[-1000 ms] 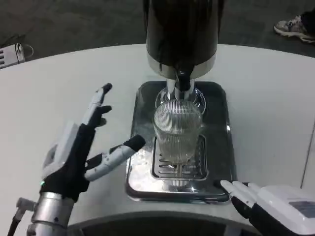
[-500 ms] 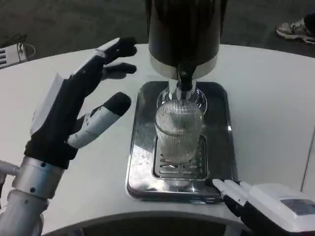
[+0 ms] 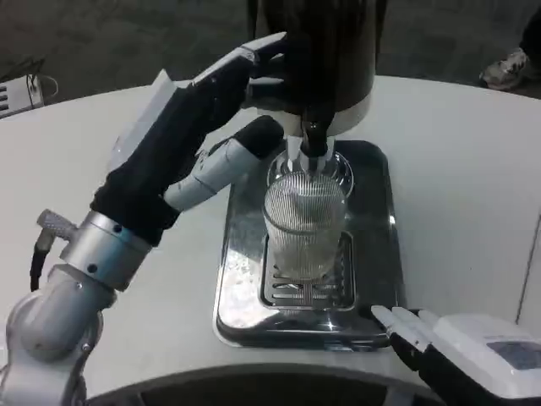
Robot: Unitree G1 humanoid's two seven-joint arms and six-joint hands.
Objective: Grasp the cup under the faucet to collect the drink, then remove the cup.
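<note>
No text, brand, number or sign is showing clearly enough to read. The right hand (image 3: 473,355) is carrying a small grey panel on its white back that may be a label, but it is blurring too much to make out any letters. The dispenser (image 3: 325,51), cup (image 3: 306,224) and tray (image 3: 372,254) are showing no markings.

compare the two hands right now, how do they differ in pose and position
The left hand is raised with fingers spread, reaching toward the dispenser; the right hand lies low at the tray front corner, fingers straight. Neither holds the cup.
</note>
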